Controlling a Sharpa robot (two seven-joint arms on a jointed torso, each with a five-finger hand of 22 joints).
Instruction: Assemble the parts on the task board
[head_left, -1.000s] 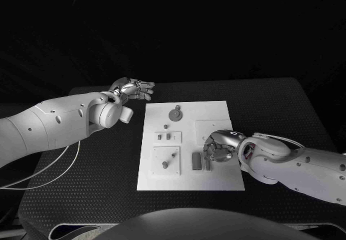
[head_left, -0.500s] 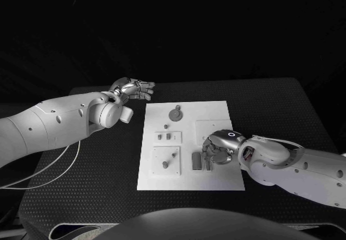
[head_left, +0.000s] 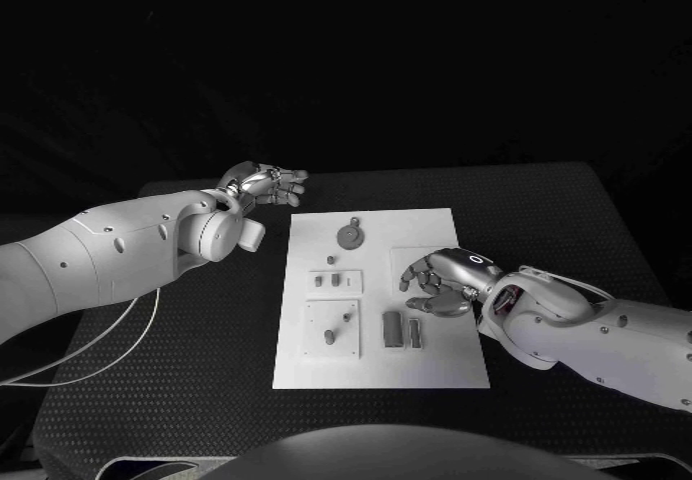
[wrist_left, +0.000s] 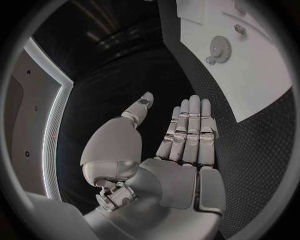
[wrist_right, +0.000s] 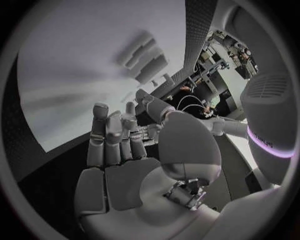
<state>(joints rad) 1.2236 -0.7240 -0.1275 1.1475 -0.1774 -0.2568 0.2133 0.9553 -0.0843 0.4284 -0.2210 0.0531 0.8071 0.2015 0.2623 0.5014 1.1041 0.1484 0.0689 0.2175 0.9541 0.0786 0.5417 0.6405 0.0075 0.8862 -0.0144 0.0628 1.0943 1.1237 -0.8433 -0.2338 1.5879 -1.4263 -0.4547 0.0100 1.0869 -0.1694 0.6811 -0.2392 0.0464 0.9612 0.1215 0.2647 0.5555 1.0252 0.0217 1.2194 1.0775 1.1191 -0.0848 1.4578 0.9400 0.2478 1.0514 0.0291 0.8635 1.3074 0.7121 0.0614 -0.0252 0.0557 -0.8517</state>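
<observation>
**Right hand over the board, nothing held**

While its fingers (head_left: 420, 278) curl loosely apart and grip nothing, the right hand (head_left: 440, 281) hovers over the right side of the task board (head_left: 433, 365). Two upright grey parts (head_left: 401, 329) lie side by side on the board just below and left of those fingertips, apart from them. A round geared part (head_left: 351, 232) sits near the board's far end. The left hand (head_left: 263, 184) hangs beyond the board's far left corner, fingers straight and empty.
</observation>
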